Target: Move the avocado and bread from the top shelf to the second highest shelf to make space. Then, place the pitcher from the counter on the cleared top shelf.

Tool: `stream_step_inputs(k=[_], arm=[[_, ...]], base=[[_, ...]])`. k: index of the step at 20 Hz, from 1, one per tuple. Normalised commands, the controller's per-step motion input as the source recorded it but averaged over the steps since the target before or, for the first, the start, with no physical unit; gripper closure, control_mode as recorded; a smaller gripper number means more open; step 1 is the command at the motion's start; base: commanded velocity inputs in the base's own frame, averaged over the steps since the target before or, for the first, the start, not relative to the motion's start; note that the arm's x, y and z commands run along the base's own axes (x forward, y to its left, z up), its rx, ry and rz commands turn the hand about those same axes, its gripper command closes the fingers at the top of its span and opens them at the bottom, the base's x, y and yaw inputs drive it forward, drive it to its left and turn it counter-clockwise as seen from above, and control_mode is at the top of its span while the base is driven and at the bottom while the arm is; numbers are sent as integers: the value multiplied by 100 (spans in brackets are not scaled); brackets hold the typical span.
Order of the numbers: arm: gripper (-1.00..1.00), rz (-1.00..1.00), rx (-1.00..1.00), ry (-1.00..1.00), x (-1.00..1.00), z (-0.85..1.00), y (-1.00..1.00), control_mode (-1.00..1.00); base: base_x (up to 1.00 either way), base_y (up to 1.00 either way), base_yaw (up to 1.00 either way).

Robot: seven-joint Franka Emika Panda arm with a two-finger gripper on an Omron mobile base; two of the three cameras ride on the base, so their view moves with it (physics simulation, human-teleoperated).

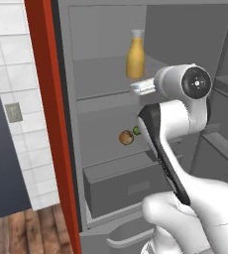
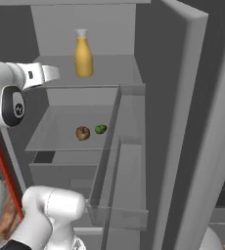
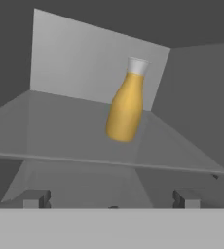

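Observation:
The tall yellow-orange pitcher (image 1: 136,57) (image 2: 83,56) (image 3: 126,109) stands upright on the top shelf (image 1: 98,75) (image 2: 112,73) (image 3: 60,131) of the open fridge. On the second highest shelf (image 1: 98,146) (image 2: 56,134) the brown bread (image 1: 126,138) (image 2: 82,133) and the green avocado (image 1: 136,131) (image 2: 101,129) lie side by side. My gripper (image 1: 142,88) (image 2: 48,74) (image 3: 111,199) hovers open in front of the top shelf's edge, apart from the pitcher, holding nothing. The counter is out of view.
A boxy grey drawer (image 1: 121,186) (image 2: 60,168) sits below the second shelf. A red cabinet panel (image 1: 49,124) flanks the fridge on the left. The open fridge door (image 2: 197,122) with its door bins (image 2: 129,146) stands on the right.

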Motion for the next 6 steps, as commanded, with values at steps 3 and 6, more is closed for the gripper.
stream_step_inputs(k=[3,6], arm=[[-100,-6,0,5,-100,-57,14,-100],[-100,-2,0,11,-99,-52,19,-100]], base=[[0,0,0],[0,0,0]])
